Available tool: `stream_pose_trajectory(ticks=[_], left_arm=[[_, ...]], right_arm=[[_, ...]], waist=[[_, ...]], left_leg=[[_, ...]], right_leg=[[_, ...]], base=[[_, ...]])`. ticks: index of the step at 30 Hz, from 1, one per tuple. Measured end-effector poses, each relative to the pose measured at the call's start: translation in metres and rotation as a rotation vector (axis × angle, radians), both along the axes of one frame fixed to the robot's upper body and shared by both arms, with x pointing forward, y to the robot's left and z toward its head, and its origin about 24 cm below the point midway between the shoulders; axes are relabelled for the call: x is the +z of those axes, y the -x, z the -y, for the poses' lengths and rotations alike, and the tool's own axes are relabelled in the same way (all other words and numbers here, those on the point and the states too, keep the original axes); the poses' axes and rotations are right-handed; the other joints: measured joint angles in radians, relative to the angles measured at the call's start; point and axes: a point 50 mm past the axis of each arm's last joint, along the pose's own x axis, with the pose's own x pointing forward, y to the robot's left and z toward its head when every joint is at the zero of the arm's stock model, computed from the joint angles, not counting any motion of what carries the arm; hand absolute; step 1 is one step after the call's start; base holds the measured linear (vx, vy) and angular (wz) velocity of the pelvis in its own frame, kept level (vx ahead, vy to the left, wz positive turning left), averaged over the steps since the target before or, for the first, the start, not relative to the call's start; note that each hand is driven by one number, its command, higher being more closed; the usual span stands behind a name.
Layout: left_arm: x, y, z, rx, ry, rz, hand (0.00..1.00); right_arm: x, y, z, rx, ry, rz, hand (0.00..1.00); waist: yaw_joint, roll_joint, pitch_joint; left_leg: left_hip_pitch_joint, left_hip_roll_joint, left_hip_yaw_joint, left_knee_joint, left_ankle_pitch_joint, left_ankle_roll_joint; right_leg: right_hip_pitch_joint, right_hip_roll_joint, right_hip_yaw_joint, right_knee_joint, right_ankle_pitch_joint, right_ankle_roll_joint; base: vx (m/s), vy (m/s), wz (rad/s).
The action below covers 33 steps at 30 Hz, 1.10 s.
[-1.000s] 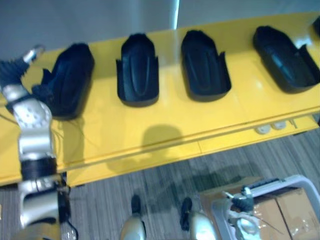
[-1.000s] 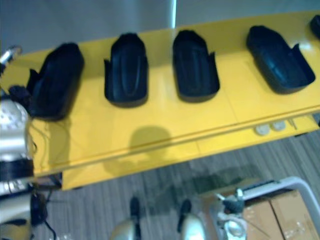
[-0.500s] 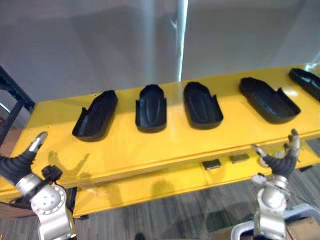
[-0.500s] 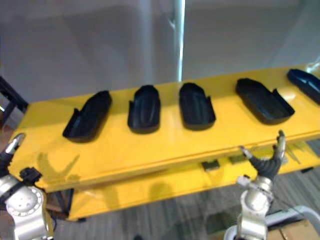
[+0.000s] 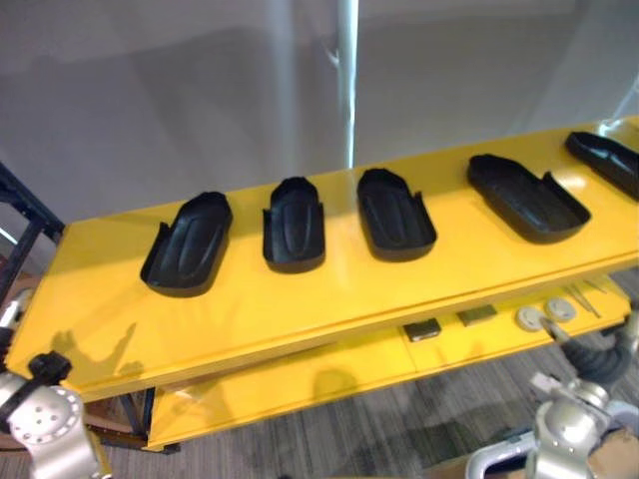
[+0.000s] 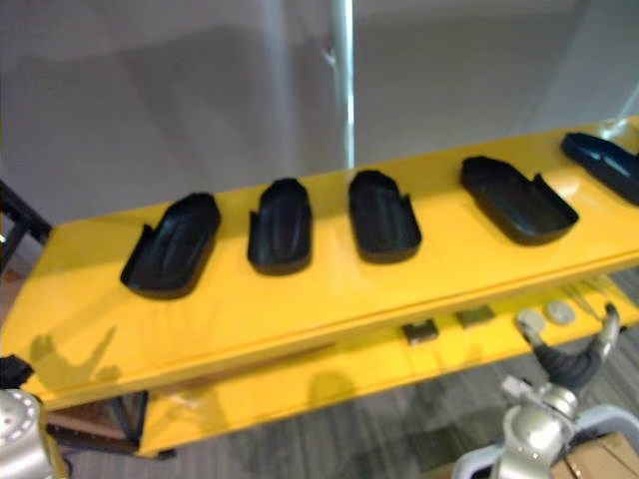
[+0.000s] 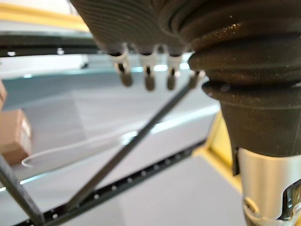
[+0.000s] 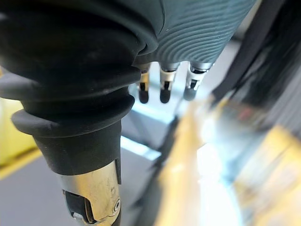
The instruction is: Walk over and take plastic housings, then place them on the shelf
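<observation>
Several black plastic housings lie in a row on the top of the yellow shelf: the leftmost housing, a second, a third, a fourth and one at the right edge. My left hand is held up at the shelf's left end, above the level of its top, with straight fingers and nothing in it. My right hand is held up at the right, its fingers straight and also empty.
The shelf's lower level carries two small flat blocks and two pale round discs. A black metal frame stands at the left. A grey wall rises behind. A cardboard box sits on the floor.
A second ago my left hand was at the leftmost housing; now it is off it. The right hand has risen. The camera has pulled back and raised its view.
</observation>
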Motion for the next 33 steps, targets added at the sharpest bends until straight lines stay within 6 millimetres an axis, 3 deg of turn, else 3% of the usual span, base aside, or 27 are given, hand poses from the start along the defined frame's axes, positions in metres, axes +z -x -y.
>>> stream_pose_trajectory(ticks=[2,7,11,15,20,24,28,33], left_arm=[[-0.001,-0.007,-0.009,-0.016,0.024,-0.019,0.00],[-0.005,-0.028,-0.022,-0.103,0.054,-0.122,0.00],[0.012,-0.055,-0.033,-0.235,0.062,-0.148,0.00],[0.030,-0.080,-0.033,-0.354,0.062,-0.150,0.00],[0.037,-0.091,-0.031,-0.455,0.110,-0.090,0.00],[0.052,-0.110,-0.020,-0.550,0.083,-0.086,0.00],[0.077,-0.132,-0.002,-0.667,0.032,-0.064,0.00],[0.086,-0.131,-0.005,-0.714,0.047,-0.035,0.00]], right_arm=[[-0.025,0.014,-0.001,-0.022,-0.098,-0.078,0.00],[-0.073,0.026,-0.010,0.029,-0.338,-0.197,0.00],[-0.095,0.007,-0.019,0.126,-0.498,-0.219,0.00],[-0.096,-0.022,-0.031,0.265,-0.532,-0.230,0.00],[-0.093,-0.044,-0.036,0.342,-0.533,-0.212,0.00],[-0.100,-0.047,-0.039,0.351,-0.587,-0.226,0.00],[-0.114,-0.042,-0.048,0.371,-0.629,-0.303,0.00],[-0.114,-0.046,-0.054,0.409,-0.625,-0.322,0.00]], waist=[[-0.004,0.000,0.000],[0.005,-0.008,0.007],[0.011,-0.029,0.066],[0.019,-0.046,0.138],[0.039,-0.045,0.196],[0.046,-0.049,0.252],[0.045,-0.065,0.286],[0.068,-0.072,0.302]], left_leg=[[-0.001,-0.002,0.003,0.000,-0.003,0.000],[-0.012,0.001,0.022,0.000,-0.006,-0.002],[-0.074,0.004,0.015,0.038,-0.007,-0.001],[-0.128,0.006,-0.005,0.103,-0.023,0.002],[-0.212,0.010,-0.022,0.210,-0.065,0.008],[-0.273,0.007,-0.071,0.249,-0.066,0.010],[-0.342,-0.028,-0.173,0.262,-0.043,0.008],[-0.343,-0.037,-0.219,0.217,-0.004,-0.003]], right_leg=[[0.000,0.000,0.008,-0.008,0.004,0.003],[-0.014,0.004,0.024,-0.011,0.006,0.002],[-0.059,0.007,0.024,-0.005,0.020,-0.006],[-0.082,0.006,0.019,-0.003,0.032,-0.011],[-0.118,0.004,0.016,0.017,0.032,-0.011],[-0.163,-0.005,-0.020,0.086,0.007,-0.024],[-0.235,-0.055,-0.090,0.256,-0.094,-0.024],[-0.251,-0.069,-0.115,0.314,-0.132,-0.041]], base=[[0.01,0.010,-0.08],[0.00,0.001,-0.08],[-0.03,-0.009,0.01],[-0.03,-0.019,0.07],[-0.01,0.003,0.04],[-0.05,0.002,0.34],[-0.06,-0.018,0.72],[0.00,-0.046,0.36]])
